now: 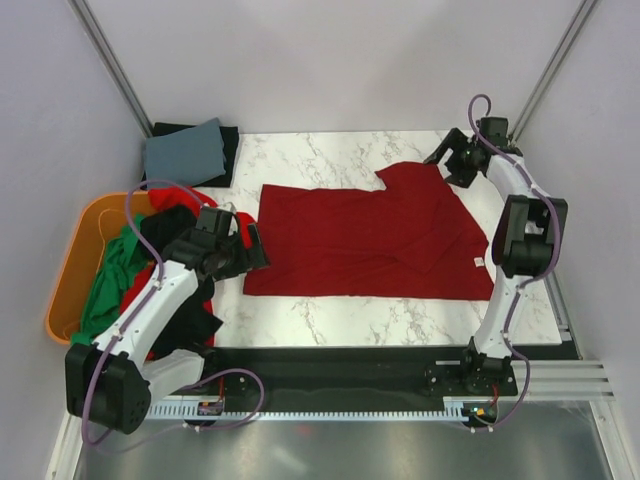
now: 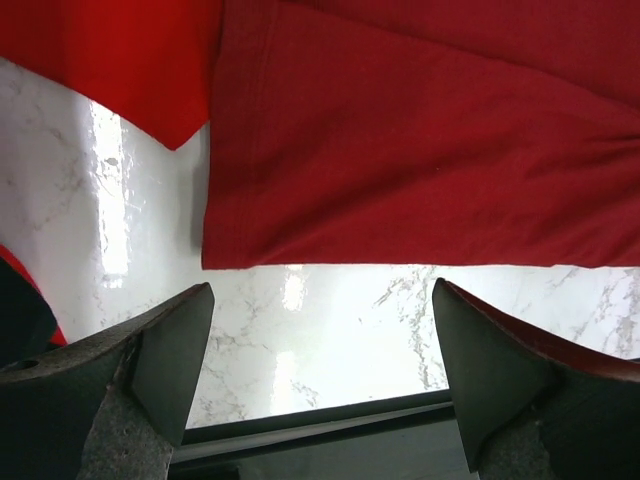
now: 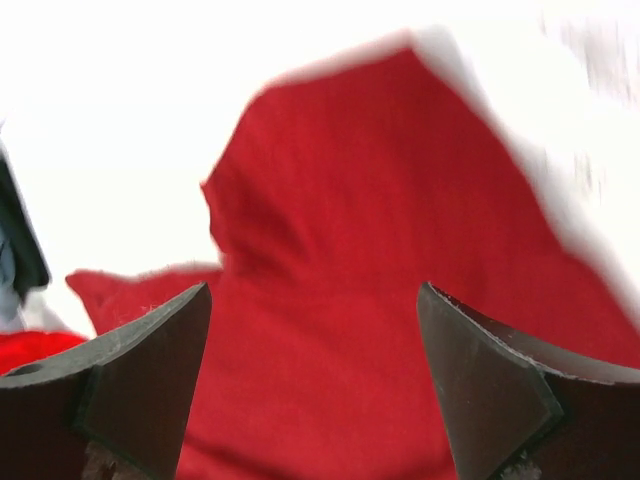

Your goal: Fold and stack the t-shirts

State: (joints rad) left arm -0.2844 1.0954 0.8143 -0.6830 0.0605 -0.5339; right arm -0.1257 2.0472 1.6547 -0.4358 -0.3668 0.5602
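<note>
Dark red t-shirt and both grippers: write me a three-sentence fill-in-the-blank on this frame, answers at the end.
The left gripper and the right gripper both stand ___, holding nothing.
The dark red t-shirt lies spread on the marble ___.
The heap of unfolded shirts sits in a tub coloured ___.
Missing words: open; table; orange.

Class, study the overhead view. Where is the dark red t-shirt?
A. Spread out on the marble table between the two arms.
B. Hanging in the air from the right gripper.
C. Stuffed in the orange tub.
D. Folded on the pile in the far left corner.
A: the dark red t-shirt lies opened out on the marble table, with bare tabletop showing beyond its far and near edges.
</note>
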